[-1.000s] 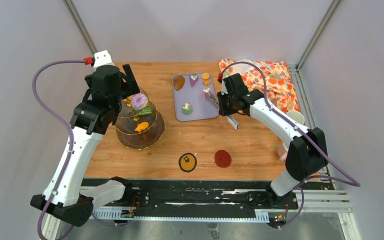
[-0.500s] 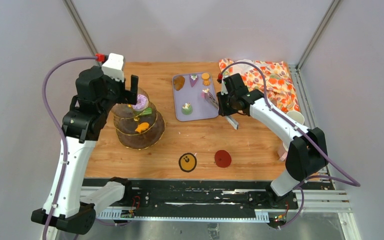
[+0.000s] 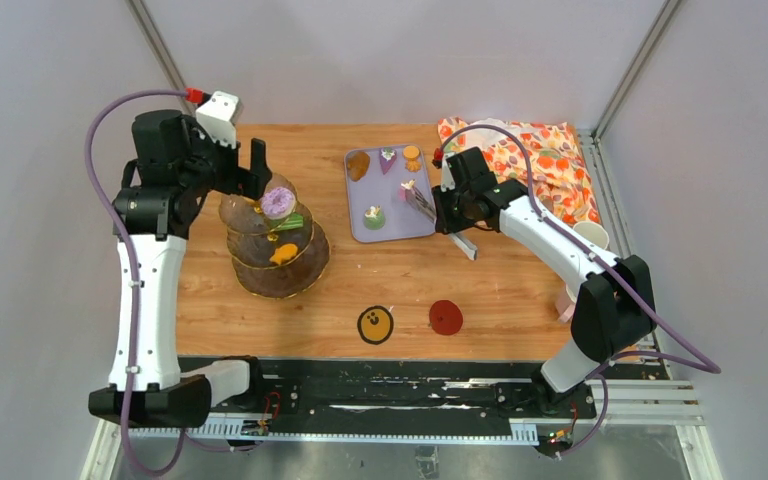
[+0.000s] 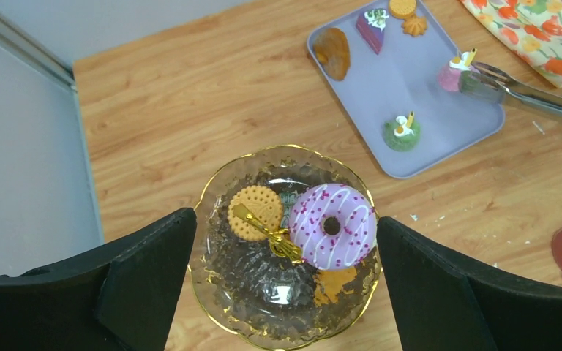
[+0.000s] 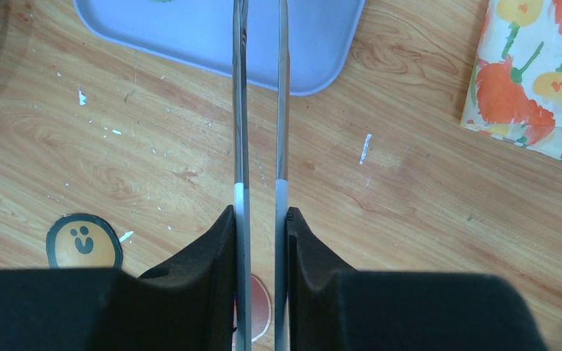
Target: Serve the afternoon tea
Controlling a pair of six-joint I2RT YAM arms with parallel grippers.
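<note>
Tongs (image 5: 240, 110) sit clamped in the right tool (image 5: 260, 216), likely for a finer grip, their tips pinching a pink cake (image 4: 452, 75) over the lilac tray (image 4: 410, 80), right of the stand (image 3: 260, 285). The left tool (image 4: 285, 227) hangs spread wide above the stand's top tier, where a purple donut (image 4: 351, 234) and biscuit (image 4: 257, 212) lie; bare tabletop (image 3: 390, 265) between stand and tray gives room for the carry.

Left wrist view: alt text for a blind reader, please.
Open left gripper above a glass stand whose top tier holds a purple donut and orange biscuit. Beyond, tongs pinch a pink cake at a lilac tray.
</note>
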